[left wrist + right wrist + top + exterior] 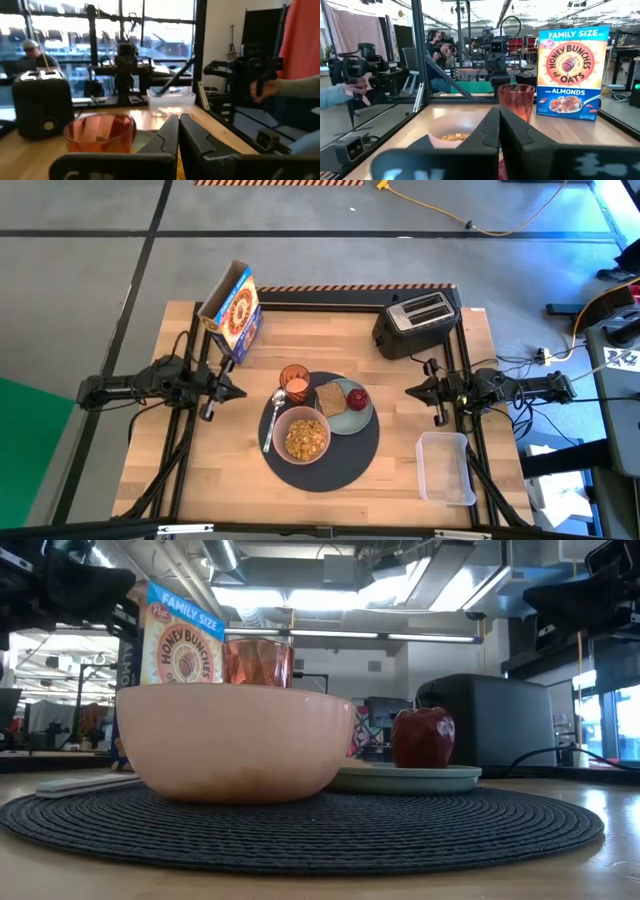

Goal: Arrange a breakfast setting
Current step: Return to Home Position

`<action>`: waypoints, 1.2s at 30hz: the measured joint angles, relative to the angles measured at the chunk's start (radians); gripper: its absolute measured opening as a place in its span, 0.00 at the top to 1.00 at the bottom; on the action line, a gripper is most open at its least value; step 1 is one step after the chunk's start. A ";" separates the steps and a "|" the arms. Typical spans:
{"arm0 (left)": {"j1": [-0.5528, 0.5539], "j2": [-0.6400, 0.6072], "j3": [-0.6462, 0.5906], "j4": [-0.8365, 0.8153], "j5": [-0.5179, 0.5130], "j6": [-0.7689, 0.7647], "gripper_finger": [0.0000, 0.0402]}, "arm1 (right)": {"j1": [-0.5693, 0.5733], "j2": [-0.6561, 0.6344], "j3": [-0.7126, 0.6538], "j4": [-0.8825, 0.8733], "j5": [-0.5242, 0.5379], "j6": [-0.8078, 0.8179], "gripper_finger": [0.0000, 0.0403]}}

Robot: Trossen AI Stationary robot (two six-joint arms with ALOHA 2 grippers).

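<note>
- Left pincer — fingers pressed together, empty — hovers over the left side of the worktop, just left of the mat.
- Cereal box stands at the back left.
- Spoon lies on the mat's left part, beside the bowl of cereal.
- Cup sits just behind the bowl, at the mat's back edge.
- Plate, right of the bowl, carries toast and red fruit side by side.
- Toaster is at the back right.
- Right pincer — closed, empty — hovers right of the mat.
- Tub rests at the front right.
</note>
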 joint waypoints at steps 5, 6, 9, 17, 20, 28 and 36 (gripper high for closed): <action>0.001 0.002 -0.029 -0.028 -0.079 -0.046 1.00 | 0.000 0.000 0.000 -0.005 0.000 0.000 1.00; 0.001 0.003 -0.029 -0.024 -0.105 -0.056 1.00 | 0.000 0.000 0.000 -0.005 0.001 0.000 1.00; 0.001 0.013 -0.029 -0.053 -0.184 -0.056 1.00 | 0.000 0.000 0.000 -0.017 0.000 0.000 1.00; 0.001 0.011 -0.029 -0.061 -0.279 -0.034 1.00 | 0.000 0.000 0.000 -0.065 0.000 0.000 1.00; 0.001 0.011 -0.029 -0.060 -0.280 -0.034 1.00 | 0.000 0.000 0.000 -0.085 0.000 0.000 1.00; 0.001 0.011 -0.029 -0.060 -0.280 -0.034 1.00 | 0.000 0.000 0.000 -0.127 -0.001 0.000 1.00; 0.001 0.011 -0.029 -0.059 -0.280 -0.034 1.00 | 0.000 0.000 0.001 -0.130 -0.001 0.000 1.00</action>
